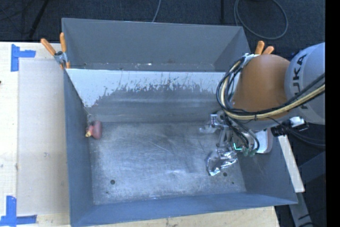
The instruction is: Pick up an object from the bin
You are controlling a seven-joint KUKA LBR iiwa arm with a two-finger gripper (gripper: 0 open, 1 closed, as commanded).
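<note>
The claw (222, 161) is low at the right of the bin (159, 56); its state cannot be told. A small pinkish object (95, 129) lies at the left wall, well apart.

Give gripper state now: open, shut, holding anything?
Gripper: cannot be told. It sits low at the right of the bin, apart from the small pinkish object by the left wall.

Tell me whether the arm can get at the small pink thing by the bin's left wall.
Probably yes: the pink thing lies alone, with bare floor between it and the end effector. The wall beside it may crowd a grasp.
</note>
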